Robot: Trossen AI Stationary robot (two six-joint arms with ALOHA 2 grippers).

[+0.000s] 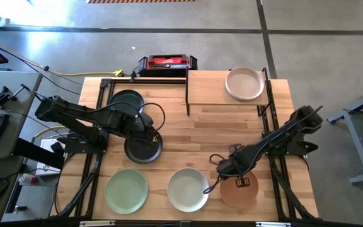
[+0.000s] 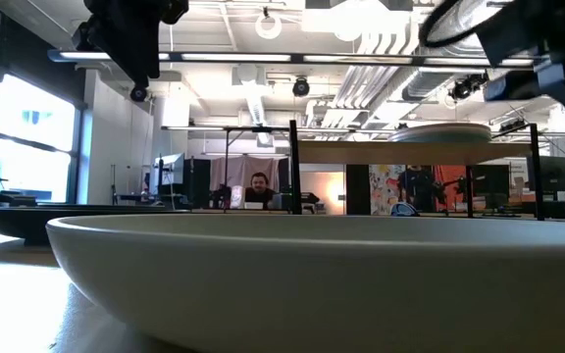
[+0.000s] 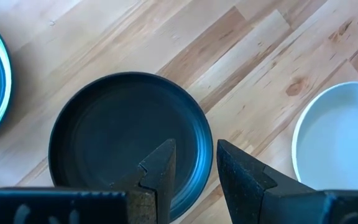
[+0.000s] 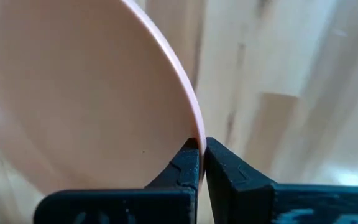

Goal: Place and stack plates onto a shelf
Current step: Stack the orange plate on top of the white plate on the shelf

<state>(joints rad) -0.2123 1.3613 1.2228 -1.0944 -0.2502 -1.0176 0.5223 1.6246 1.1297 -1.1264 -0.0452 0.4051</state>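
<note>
My right gripper [image 1: 227, 169] is shut on a salmon plate [image 1: 239, 188] at the table's near right. My left gripper [image 3: 194, 155] is open over a black plate [image 1: 144, 148] at mid-left, with one finger over the plate's inside and one outside its rim [image 3: 205, 134]; I see no touch. A second dark plate [image 1: 126, 101] lies behind it. A light green plate [image 1: 126, 190] and an off-white plate [image 1: 188, 189] lie flat at the near edge. The wooden shelf [image 1: 213, 94] at the far right carries a pale plate [image 1: 244, 83]. My right gripper pinches the salmon plate's rim [image 4: 196, 127] between its two fingers, one inside the plate and one outside. It holds the rim on the plate's far-left side [image 1: 232, 175]. The plate is at least partly lifted off the table.
A red-and-black box [image 1: 167, 63] stands behind the table's far edge. Black frame posts [image 1: 188, 94] stand beside the shelf. In the low view the off-white plate [image 2: 312, 275] fills the foreground, and a person [image 2: 258, 186] sits far back in the room.
</note>
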